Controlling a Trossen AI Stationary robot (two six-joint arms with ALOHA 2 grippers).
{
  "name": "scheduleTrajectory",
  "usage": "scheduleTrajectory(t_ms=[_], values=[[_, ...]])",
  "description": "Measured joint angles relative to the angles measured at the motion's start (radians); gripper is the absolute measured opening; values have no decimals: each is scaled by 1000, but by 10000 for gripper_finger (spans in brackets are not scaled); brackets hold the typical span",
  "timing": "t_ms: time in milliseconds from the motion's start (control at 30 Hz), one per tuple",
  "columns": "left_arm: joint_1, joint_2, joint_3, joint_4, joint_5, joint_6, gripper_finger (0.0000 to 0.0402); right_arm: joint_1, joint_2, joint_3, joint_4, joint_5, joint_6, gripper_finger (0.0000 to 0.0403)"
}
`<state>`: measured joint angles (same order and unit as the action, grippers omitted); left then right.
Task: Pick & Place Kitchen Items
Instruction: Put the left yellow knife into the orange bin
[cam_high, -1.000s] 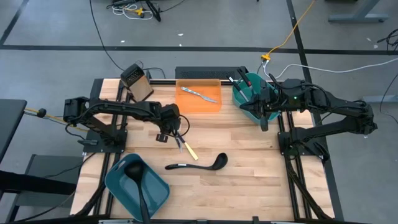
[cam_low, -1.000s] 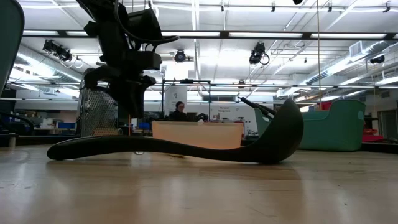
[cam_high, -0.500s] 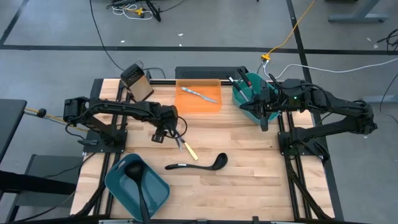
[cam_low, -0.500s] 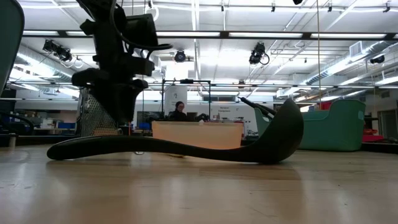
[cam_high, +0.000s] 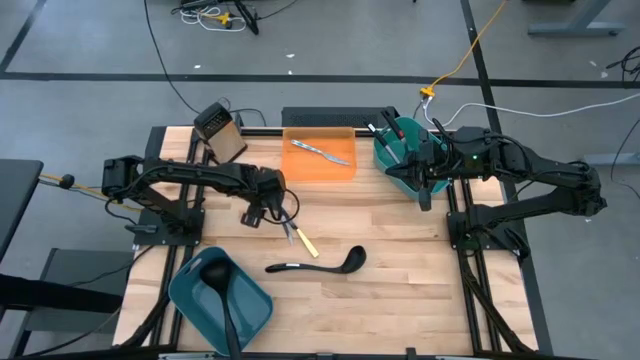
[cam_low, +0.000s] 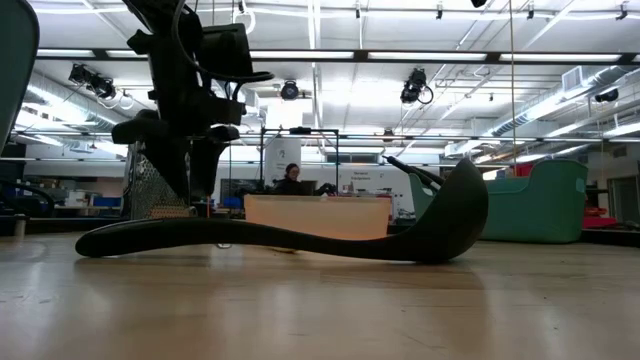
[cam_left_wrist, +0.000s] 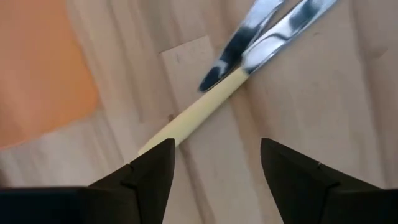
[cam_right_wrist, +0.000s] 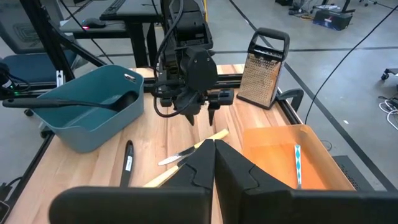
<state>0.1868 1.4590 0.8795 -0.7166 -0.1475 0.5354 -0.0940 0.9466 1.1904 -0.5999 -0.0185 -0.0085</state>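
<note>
A pale yellow-handled piece of cutlery (cam_high: 304, 241) lies flat on the wooden table, a silver blade (cam_left_wrist: 236, 43) crossing it. My left gripper (cam_high: 283, 213) hangs open just above it, pointing steeply down. One finger is above the handle's free end (cam_left_wrist: 163, 133) without touching it, and only bare wood shows between the fingers. A long black ladle (cam_high: 315, 263) rests on its side nearer the front edge. My right gripper (cam_right_wrist: 214, 146) is shut and held high at the table's right, by the far teal bin (cam_high: 400, 150).
An orange tray (cam_high: 320, 158) at the back holds a silver piece (cam_high: 328, 152). A teal bin (cam_high: 220, 295) at the front left contains a black ladle. A metal grater (cam_high: 222, 132) stands at the back left. Black utensils stick out of the far teal bin.
My left gripper has opened its fingers wide and tipped a little at the wrist, staying over the same spot. The yellow-handled cutlery and the ladle lie where they were.
</note>
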Motion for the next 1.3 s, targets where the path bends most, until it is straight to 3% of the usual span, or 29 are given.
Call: scheduleTrajectory(t_ms=[300, 667, 867, 1100, 1300], values=[[0, 0, 0, 4, -137, 2, 243, 0, 0, 0, 0, 2, 0, 13], [0, 0, 0, 46, -152, 47, 243, 0, 0, 0, 0, 3, 0, 13], [1, 0, 0, 43, -120, 30, 243, 0, 0, 0, 0, 3, 4, 13], [5, 0, 0, 25, 19, 99, 246, 0, 0, 0, 0, 3, 17, 13], [30, 0, 0, 22, 36, 133, 248, 0, 0, 0, 0, 3, 17, 13]])
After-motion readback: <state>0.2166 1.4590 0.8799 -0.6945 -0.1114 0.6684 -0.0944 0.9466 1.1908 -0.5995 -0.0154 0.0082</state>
